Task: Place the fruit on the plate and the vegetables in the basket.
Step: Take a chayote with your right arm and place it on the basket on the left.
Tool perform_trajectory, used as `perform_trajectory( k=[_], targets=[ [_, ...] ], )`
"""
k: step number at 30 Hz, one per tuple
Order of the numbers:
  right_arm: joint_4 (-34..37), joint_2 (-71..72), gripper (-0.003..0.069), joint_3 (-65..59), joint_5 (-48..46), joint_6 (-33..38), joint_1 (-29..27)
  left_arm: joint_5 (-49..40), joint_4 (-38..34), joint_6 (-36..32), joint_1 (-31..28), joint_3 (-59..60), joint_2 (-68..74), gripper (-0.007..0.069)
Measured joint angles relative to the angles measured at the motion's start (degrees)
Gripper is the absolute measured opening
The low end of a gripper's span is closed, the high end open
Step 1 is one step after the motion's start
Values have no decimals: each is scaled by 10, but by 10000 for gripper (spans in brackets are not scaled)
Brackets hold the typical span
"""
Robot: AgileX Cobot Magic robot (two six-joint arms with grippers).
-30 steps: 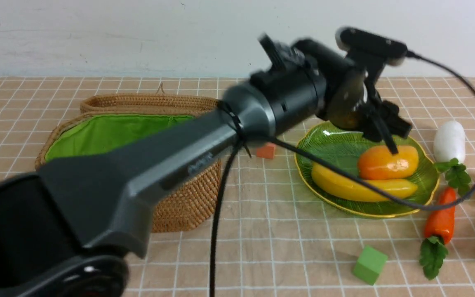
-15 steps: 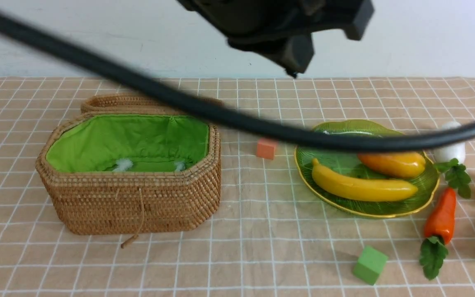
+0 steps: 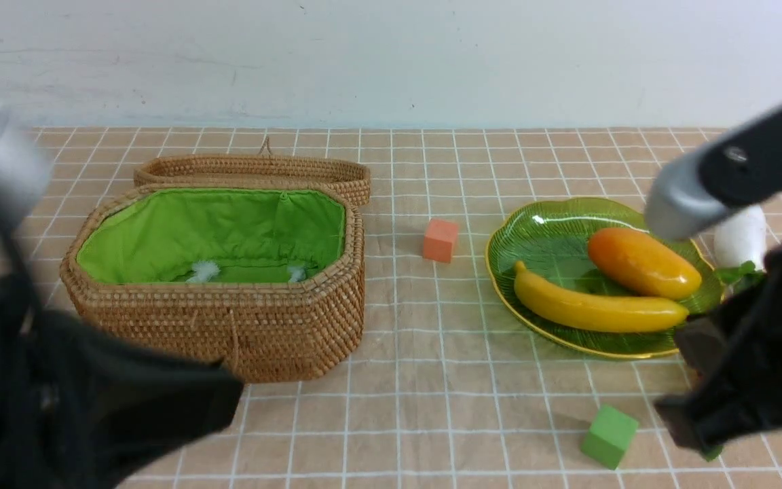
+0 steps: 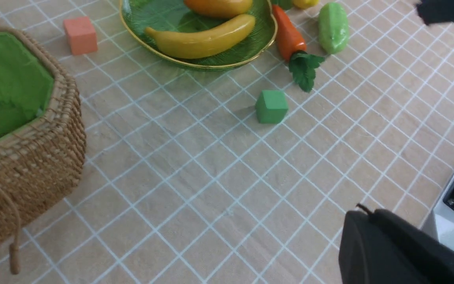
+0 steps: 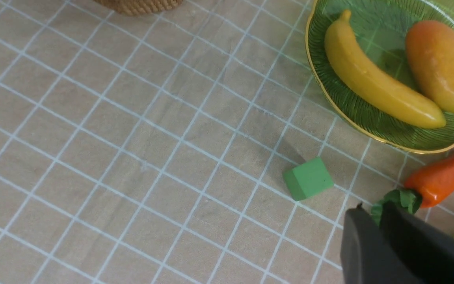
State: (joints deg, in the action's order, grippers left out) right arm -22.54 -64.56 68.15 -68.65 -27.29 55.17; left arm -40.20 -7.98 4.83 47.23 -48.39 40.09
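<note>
Plate (image 3: 533,234) holds 2 of 3 fruit: banana (image 3: 594,309) along its near side, mango (image 3: 642,263) just behind, touching it. Lemon (image 4: 305,3) is off the plate, on the surface (image 3: 432,380) beyond its right edge; only a sliver shows in the left wrist view.

Veg also sit right of the plate. Carrot (image 5: 443,177) lies just beside the rim, leaves toward the near side. Pepper (image 4: 332,27) is next to it, further from the plate. Radish (image 3: 740,234) is at the plate's far-right, partly hidden by the right arm (image 3: 757,326). Eggplant not in view.

Basket (image 3: 228,326) stands well left of the plate, lid (image 3: 255,170) folded back, green lining showing, no veg seen inside. Orange-pink cube (image 3: 440,239) lies btwn plate and basket; green cube (image 3: 608,436) is off the plate's near side. Neither counts.

Right arm hangs right-near of the plate, covering carrot and pepper in the front view; its wrist cam has the carrot leaves right by the jaw tips. Right jaws: can't tell if open or closed, nothing seen in them. Left arm (image 3: 58,407) is well left of the plate, blurred; left jaws closed, nothing seen in them.

Step in hand, prob.: right arm going for an item right of the plate, likely the carrot. Next move needs the jaws spread, centred across the carrot body rather than the leaves, lowered, then closed. After that, a carry past the plate to the basket w/o clipping the fruit. Lemon not yet plated.
</note>
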Motion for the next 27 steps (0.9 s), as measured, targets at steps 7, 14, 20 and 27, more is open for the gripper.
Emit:
perform_trajectory(
  k=[7, 14, 20, 27],
  targets=[
    [225, -74, 89, 12, 43, 209, -356, 94, -35, -20, 0, 121, -114, -13],
    [319, -87, 104, -58, 82, 223, -640, 113, -36, -62, 0, 131, -132, -13],
    [341, -153, 258, -98, 153, 203, -730, 114, -38, -79, 0, 131, -132, -13],
    [347, -304, 624, -75, 253, 197, -752, 115, -38, -81, 0, 131, -132, -13]
  ],
)
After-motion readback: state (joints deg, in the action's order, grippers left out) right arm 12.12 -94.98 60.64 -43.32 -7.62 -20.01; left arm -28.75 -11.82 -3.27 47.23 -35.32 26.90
